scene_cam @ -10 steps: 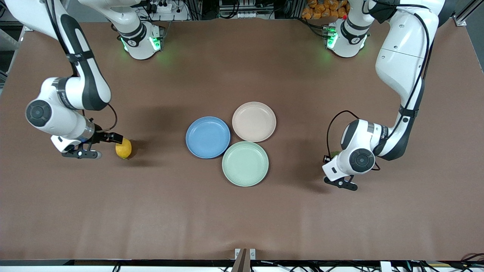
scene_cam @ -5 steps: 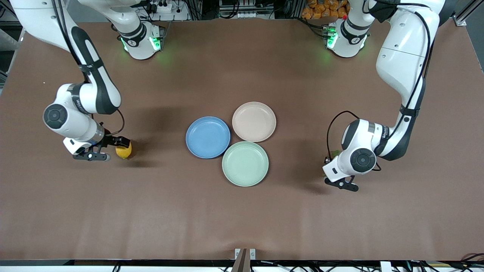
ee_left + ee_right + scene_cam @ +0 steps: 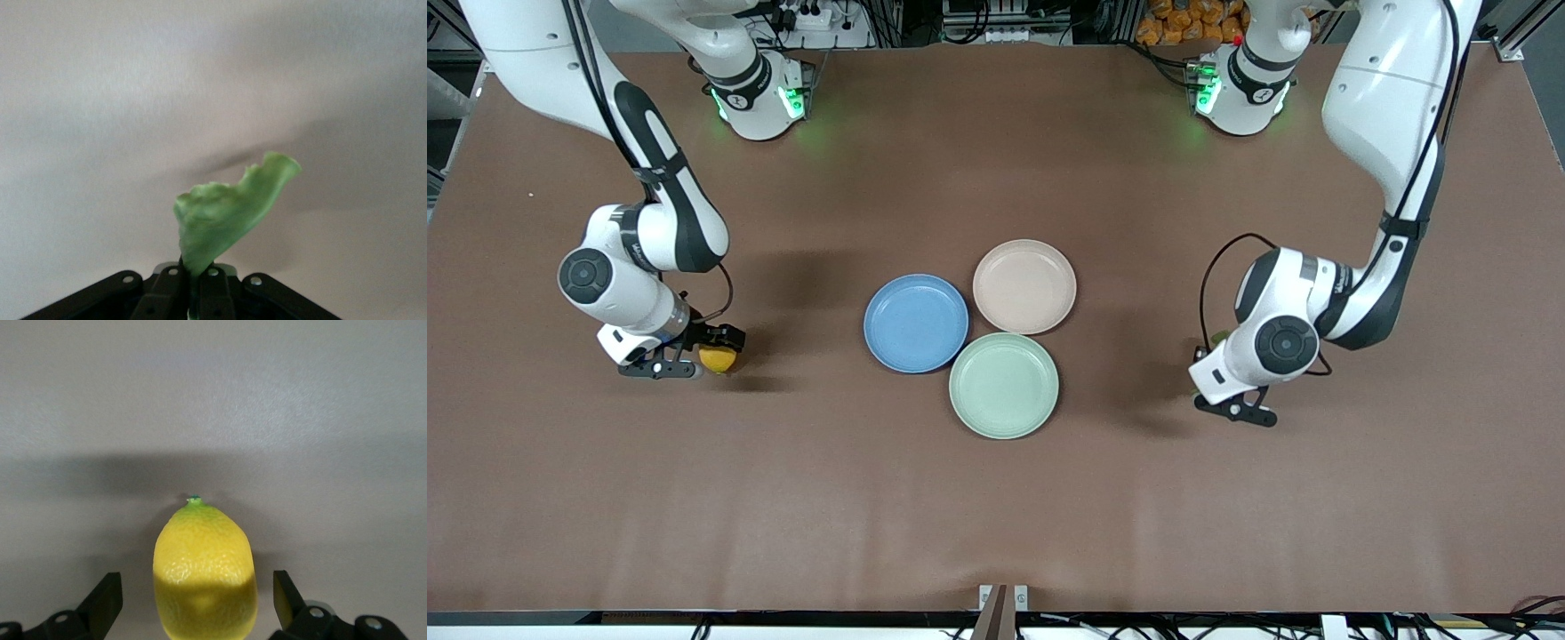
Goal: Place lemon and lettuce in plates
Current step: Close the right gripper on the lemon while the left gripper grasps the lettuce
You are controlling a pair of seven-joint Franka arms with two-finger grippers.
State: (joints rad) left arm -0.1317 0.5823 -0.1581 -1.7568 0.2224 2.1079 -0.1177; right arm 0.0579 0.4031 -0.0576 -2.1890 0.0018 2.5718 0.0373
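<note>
Two grippers work at either end of the brown table point(image 3: 996, 498): at the frame's left, the right gripper point(image 3: 197, 603) has its fingers spread wide around the lemon point(image 3: 205, 570), which rests on the table. At the frame's right, the left gripper point(image 3: 193, 293) pinches the lettuce point(image 3: 223, 217) tight. Centre frame, the blue plate point(image 3: 915, 323), beige-pink plate point(image 3: 1024, 286) and mint-green plate point(image 3: 1003, 385) cluster together.

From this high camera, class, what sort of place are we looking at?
Probably a robotics lab: two arms bolted to a brown table, cables and power strips along its edge, and three plates laid out as a test.
</note>
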